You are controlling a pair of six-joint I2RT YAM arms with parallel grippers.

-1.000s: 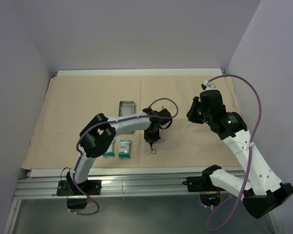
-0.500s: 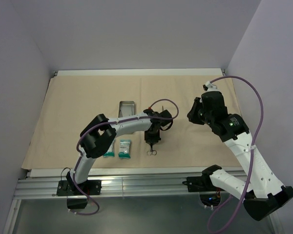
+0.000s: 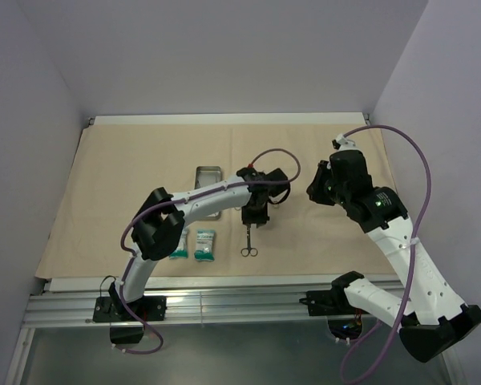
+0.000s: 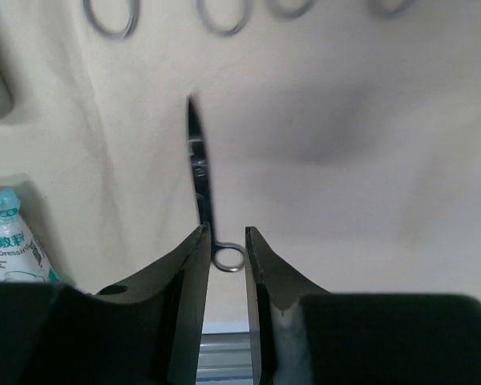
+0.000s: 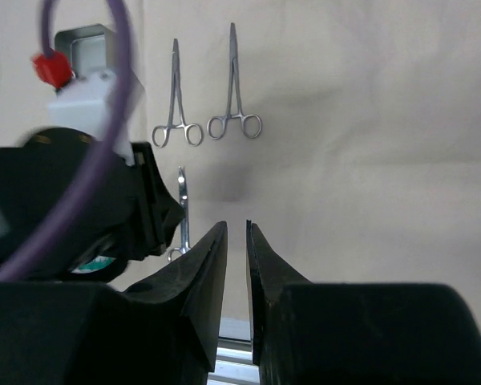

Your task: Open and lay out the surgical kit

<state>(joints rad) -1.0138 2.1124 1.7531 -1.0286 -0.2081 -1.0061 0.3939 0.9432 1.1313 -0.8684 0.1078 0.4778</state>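
The tan drape (image 3: 112,184) lies spread flat over the table. Dark scissors (image 4: 200,184) lie on it, tips pointing away, and they also show in the top view as scissors (image 3: 248,241). My left gripper (image 4: 224,231) hovers just above their blades, open and holding nothing. Two silver forceps (image 5: 176,104) (image 5: 234,95) lie side by side beyond it. The grey tray (image 3: 208,178) is partly under the left arm. Two teal-white packets (image 3: 179,245) (image 3: 204,245) lie near the front edge. My right gripper (image 5: 236,224) hangs over bare drape to the right, its jaws slightly apart and empty.
The left arm (image 5: 80,200) fills the left side of the right wrist view. A white table edge and a metal rail (image 3: 224,301) run along the front. Purple-grey walls close the left, back and right sides.
My left gripper has opened and drawn back from the scissors, which now lie free on the drape. The right arm has barely moved.
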